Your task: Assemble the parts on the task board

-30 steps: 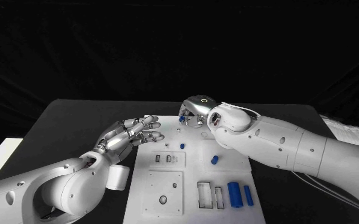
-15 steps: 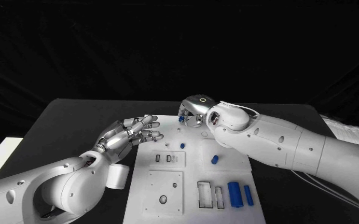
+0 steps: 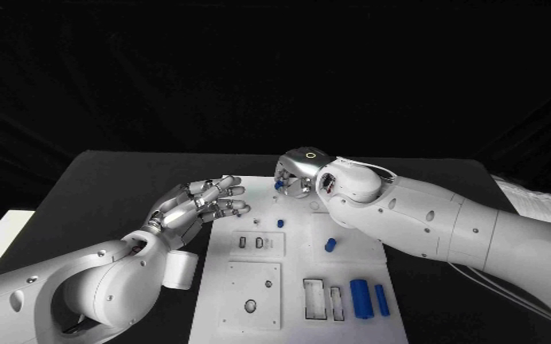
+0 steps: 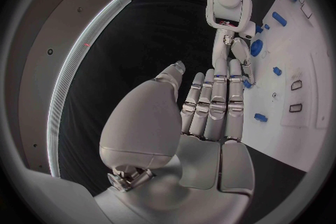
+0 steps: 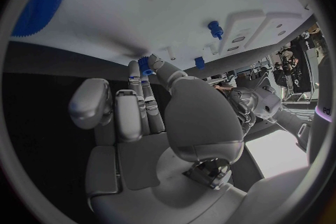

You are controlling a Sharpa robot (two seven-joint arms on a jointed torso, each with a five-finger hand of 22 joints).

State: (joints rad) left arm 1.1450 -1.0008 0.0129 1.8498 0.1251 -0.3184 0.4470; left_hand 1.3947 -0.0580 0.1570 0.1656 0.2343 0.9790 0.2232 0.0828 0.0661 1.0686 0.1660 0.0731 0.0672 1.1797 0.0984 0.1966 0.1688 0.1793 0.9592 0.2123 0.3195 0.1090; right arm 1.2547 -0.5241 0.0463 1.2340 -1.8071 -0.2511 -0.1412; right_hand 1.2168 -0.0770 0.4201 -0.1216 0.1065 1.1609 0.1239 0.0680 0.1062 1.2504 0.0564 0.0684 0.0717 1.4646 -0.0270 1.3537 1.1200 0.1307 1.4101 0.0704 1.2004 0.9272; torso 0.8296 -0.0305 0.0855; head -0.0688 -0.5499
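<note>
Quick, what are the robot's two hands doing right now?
Left hand: open, holding nothing.
Right hand: pinching a small blue part.

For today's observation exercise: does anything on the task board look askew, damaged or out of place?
Nothing stands out. The task board lies flat, loose blue parts rest on it, and the right hand pinches a small blue part.

A black worktop (image 3: 115,177) spreads from nine o'clock to three o'clock, meeting a black backdrop (image 3: 275,49) toward twelve o'clock.
</note>
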